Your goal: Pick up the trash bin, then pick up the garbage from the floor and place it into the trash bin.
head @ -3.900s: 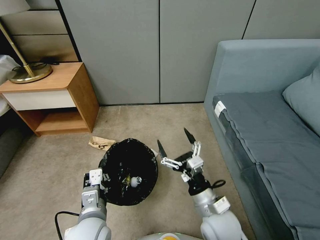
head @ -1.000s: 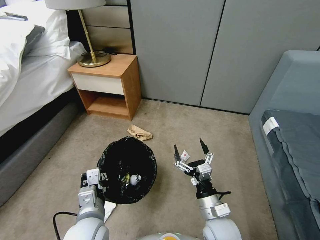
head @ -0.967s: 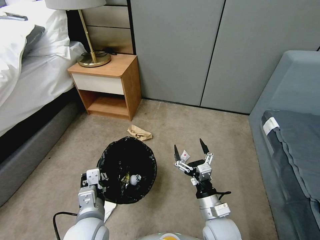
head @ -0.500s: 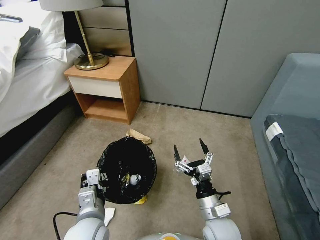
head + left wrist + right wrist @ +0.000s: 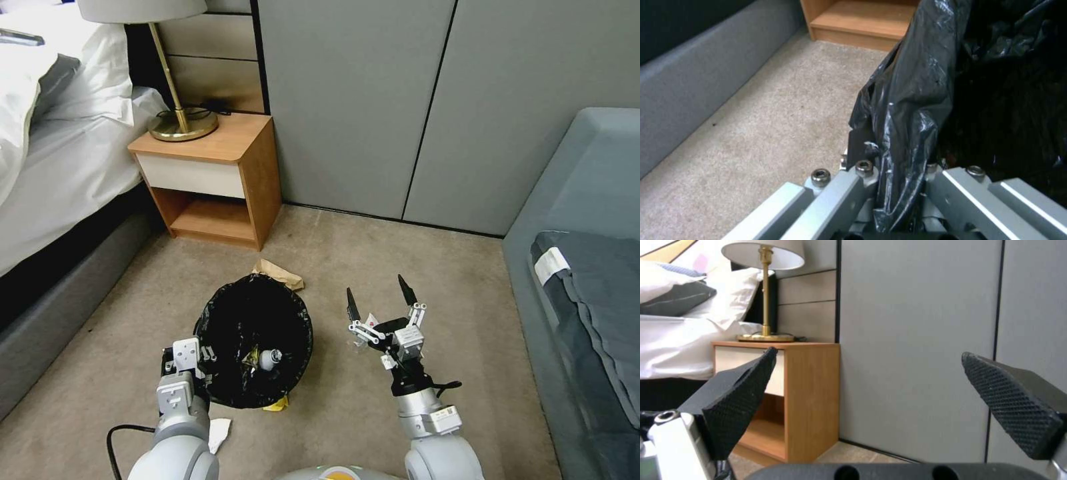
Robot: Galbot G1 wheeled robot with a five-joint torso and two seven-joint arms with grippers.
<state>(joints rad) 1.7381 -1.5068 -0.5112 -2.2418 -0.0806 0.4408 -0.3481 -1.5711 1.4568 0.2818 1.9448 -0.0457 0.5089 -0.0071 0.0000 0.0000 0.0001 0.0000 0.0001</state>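
Observation:
The trash bin (image 5: 235,313), lined with a crinkly black bag, hangs just above the carpet on my left. My left gripper (image 5: 200,363) is shut on its left rim, and the liner (image 5: 907,110) is pinched between the fingers (image 5: 859,146). A small white bottle (image 5: 269,359) and a foil wrapper (image 5: 253,358) lie inside. My right gripper (image 5: 377,300) is open and empty, right of the bin, with its pads (image 5: 742,396) wide apart. On the floor, garbage lies around: crumpled brown paper (image 5: 280,272) behind the bin, a yellow wrapper (image 5: 277,403) and white tissue (image 5: 219,432) near its front, and a small white sachet (image 5: 371,318) under the right gripper.
A wooden nightstand (image 5: 257,177) with a brass lamp (image 5: 181,123) stands at the back left beside a bed (image 5: 60,167). A grey sofa (image 5: 587,220) fills the right side. Grey wall panels (image 5: 373,100) close the back. A black cable (image 5: 123,430) loops by my left arm.
The camera turned left over the past seconds, bringing the bed into view and the sofa toward the edge. The yellow wrapper now shows at the bin's front. The left gripper kept its pose; the right one moved down and sideways.

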